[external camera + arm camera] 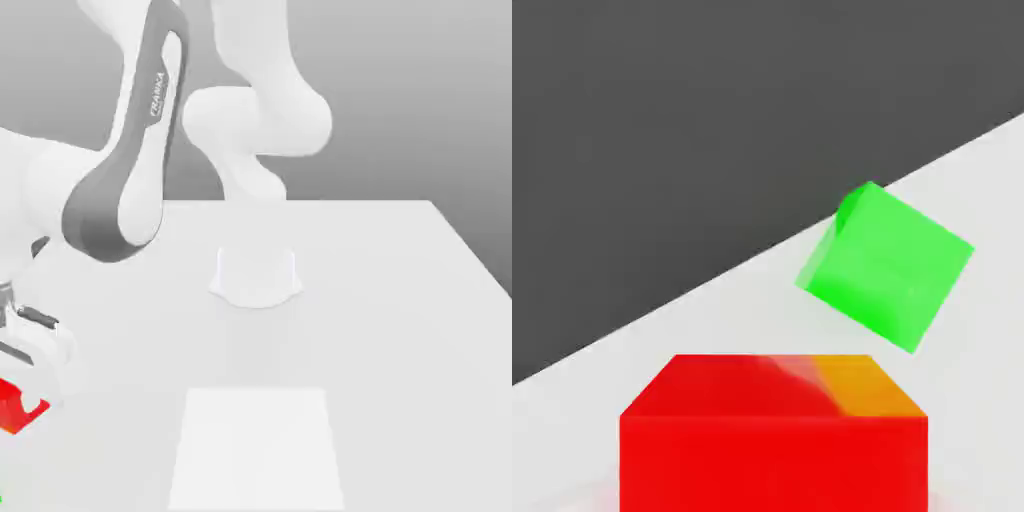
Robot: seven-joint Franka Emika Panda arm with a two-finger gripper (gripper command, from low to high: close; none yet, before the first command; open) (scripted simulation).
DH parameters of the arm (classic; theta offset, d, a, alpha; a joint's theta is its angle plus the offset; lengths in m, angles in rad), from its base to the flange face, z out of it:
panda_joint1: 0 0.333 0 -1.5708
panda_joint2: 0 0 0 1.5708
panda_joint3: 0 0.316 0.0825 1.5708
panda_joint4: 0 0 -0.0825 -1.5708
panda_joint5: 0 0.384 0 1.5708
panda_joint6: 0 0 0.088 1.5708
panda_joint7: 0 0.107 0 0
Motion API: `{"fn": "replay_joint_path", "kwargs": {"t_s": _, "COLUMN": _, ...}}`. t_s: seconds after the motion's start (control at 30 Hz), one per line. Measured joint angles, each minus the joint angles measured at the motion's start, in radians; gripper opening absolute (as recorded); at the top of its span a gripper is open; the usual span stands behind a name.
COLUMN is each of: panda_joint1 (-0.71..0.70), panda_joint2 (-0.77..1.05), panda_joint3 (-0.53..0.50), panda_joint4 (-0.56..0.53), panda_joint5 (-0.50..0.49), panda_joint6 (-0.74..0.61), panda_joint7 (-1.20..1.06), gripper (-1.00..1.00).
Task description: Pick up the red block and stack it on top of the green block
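The gripper [30, 375] sits at the far edge of the exterior view's left, low over the white table [400, 330], and the red block [18, 408] shows just beneath its pale fingers [55, 365]; the block appears lodged between them, yet whether the claw is truly clamped on it or merely straddling it I cannot tell, since the contact faces are cut off by the frame edge. Taking the red block as the landmark: in the hand view it [774, 435] fills the near foreground, square to the camera, which fits a cube aligned with the finger gap; the green block [884, 265] lies a little beyond it, apart and not touching, turned at an angle to it and close to the table's edge, past which there is only dark background. The arm [125, 170] reaches out and down toward this corner, presumably because both cubes lie here; the flat white square patch [258, 445] on the table lies well away from the red block, toward the exterior view's right, and seems to play no part. Whether the red block rests on the table or is raised off it is hard to judge; an orange tint on one top corner is unexplained; stacking is not yet done.
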Motion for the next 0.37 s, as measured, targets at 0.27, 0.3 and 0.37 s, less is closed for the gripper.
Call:
{"fn": "replay_joint_path", "kwargs": {"t_s": 0.27, "panda_joint1": -0.086, "panda_joint2": 0.188, "panda_joint3": 0.042, "panda_joint4": 0.111, "panda_joint5": 0.115, "panda_joint6": 0.062, "panda_joint7": -0.076, "gripper": 1.0}}
{"fn": "replay_joint_path", "kwargs": {"t_s": 0.3, "panda_joint1": -0.086, "panda_joint2": 0.188, "panda_joint3": 0.042, "panda_joint4": 0.111, "panda_joint5": 0.115, "panda_joint6": 0.062, "panda_joint7": -0.076, "gripper": 1.0}}
{"fn": "replay_joint_path", "kwargs": {"t_s": 0.37, "panda_joint1": -0.086, "panda_joint2": 0.188, "panda_joint3": 0.042, "panda_joint4": 0.111, "panda_joint5": 0.115, "panda_joint6": 0.062, "panda_joint7": -0.076, "gripper": 1.0}}
